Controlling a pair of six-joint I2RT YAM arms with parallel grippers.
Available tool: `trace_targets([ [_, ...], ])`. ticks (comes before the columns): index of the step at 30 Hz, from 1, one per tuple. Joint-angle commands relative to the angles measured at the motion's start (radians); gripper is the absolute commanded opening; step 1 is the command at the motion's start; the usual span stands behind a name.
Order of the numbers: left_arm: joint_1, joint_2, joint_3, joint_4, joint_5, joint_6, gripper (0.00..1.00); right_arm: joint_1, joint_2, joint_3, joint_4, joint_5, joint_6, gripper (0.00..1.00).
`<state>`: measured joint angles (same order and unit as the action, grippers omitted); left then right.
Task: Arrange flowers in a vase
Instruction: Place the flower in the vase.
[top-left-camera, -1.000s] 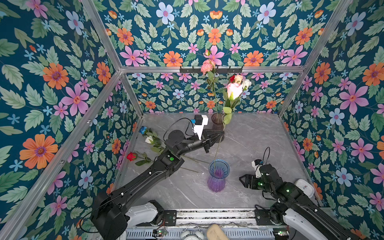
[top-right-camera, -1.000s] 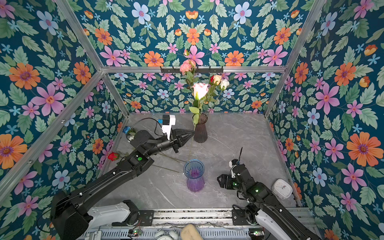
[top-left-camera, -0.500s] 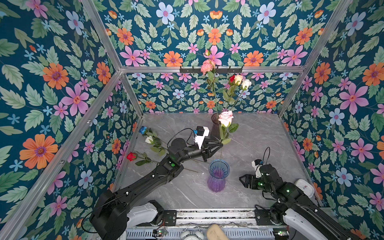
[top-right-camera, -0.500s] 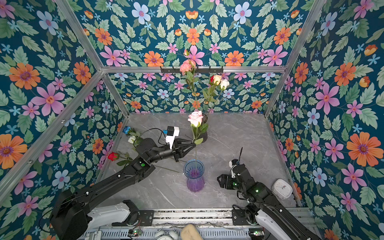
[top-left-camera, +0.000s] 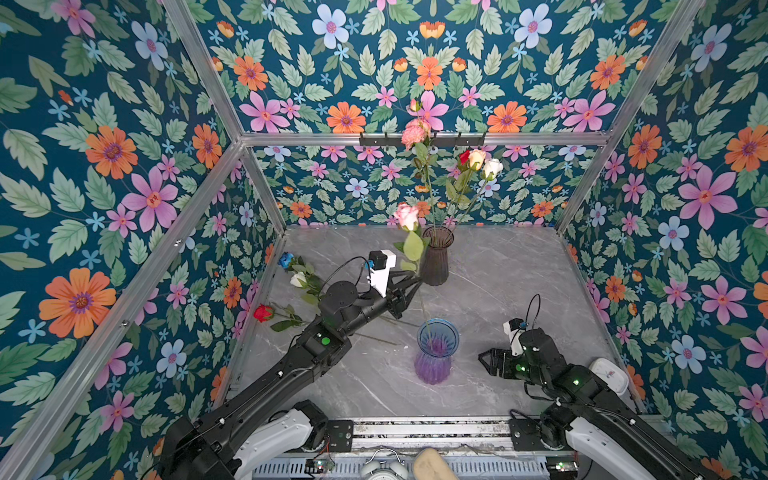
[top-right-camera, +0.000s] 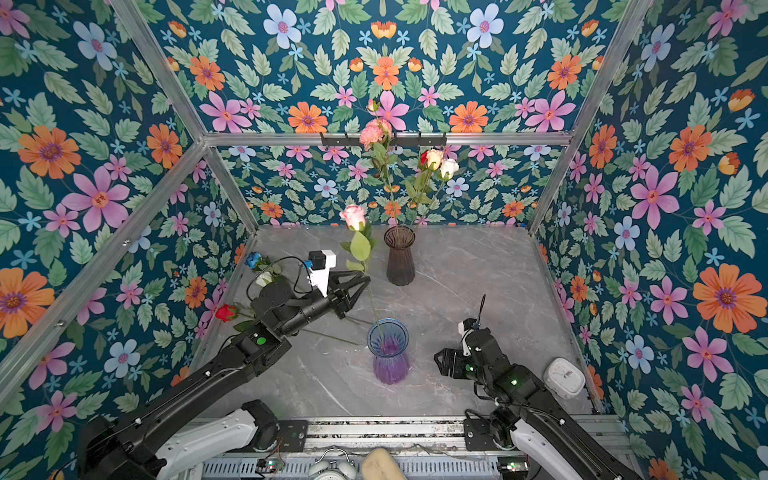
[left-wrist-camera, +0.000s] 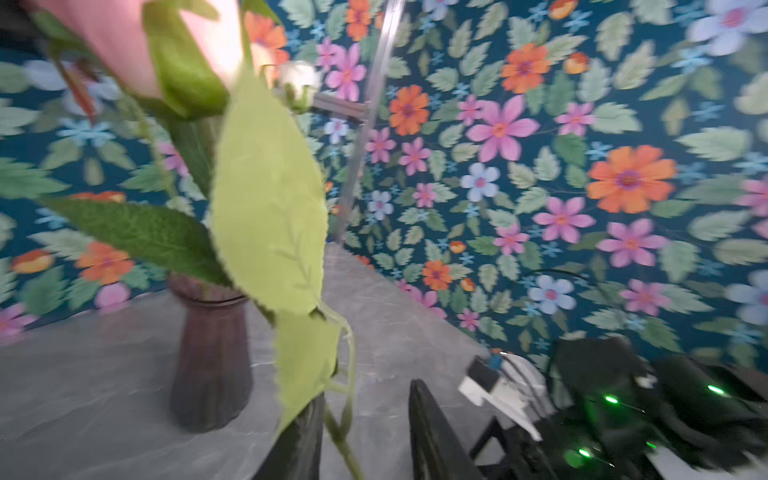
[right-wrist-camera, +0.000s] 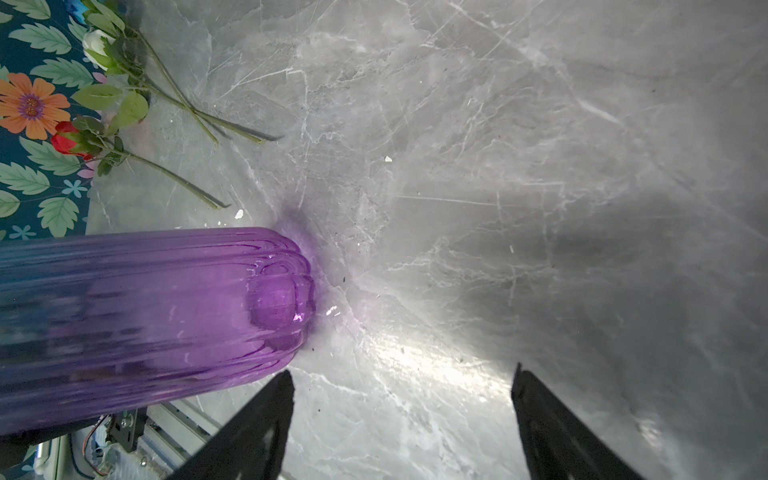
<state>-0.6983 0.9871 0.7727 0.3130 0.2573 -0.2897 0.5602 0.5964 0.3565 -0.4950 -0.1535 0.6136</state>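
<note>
Rose (top-left-camera: 406, 216) lowered into purple vase (top-left-camera: 437, 353), wrist shows end effector (left-wrist-camera: 365, 395) seemingly open

both top views sit high at the front, side by side, and i look steeply down and back over the whole table (top-left-camera: 498, 291). my left wrist camera rides close behind the pink rose (left-wrist-camera: 108, 45), looking level toward the dark vase (left-wrist-camera: 212, 357). my right wrist camera hangs low beside the purple vase (right-wrist-camera: 145, 311), facing the loose roses (right-wrist-camera: 66, 139) that both top views also show.
</note>
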Motion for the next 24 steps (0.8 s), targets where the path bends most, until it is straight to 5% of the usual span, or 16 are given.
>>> trace_targets([
  [1,0.045,-0.015,-0.004,-0.16,-0.219,-0.021,0.33,0.001,-0.003,-0.003,0.021,0.003,-0.008,0.84],
  [6,0.189,-0.06,-0.13,0.039,0.047,-0.129,0.34,0.001,-0.003,-0.003,0.021,0.001,-0.009,0.84],
  [10,0.195,-0.031,-0.116,0.052,0.117,-0.116,0.35,0.0,0.001,-0.001,0.022,0.003,-0.009,0.84],
  [17,0.213,0.05,-0.019,-0.217,-0.216,-0.14,0.34,0.001,0.003,-0.001,0.022,0.004,-0.01,0.84],
  [21,0.3,0.155,0.027,-0.395,-0.39,-0.273,0.15,0.001,0.002,-0.001,0.021,0.004,-0.01,0.84],
  [24,0.398,0.254,0.047,-0.465,-0.343,-0.35,0.12,0.001,0.001,-0.001,0.022,0.002,-0.01,0.84],
])
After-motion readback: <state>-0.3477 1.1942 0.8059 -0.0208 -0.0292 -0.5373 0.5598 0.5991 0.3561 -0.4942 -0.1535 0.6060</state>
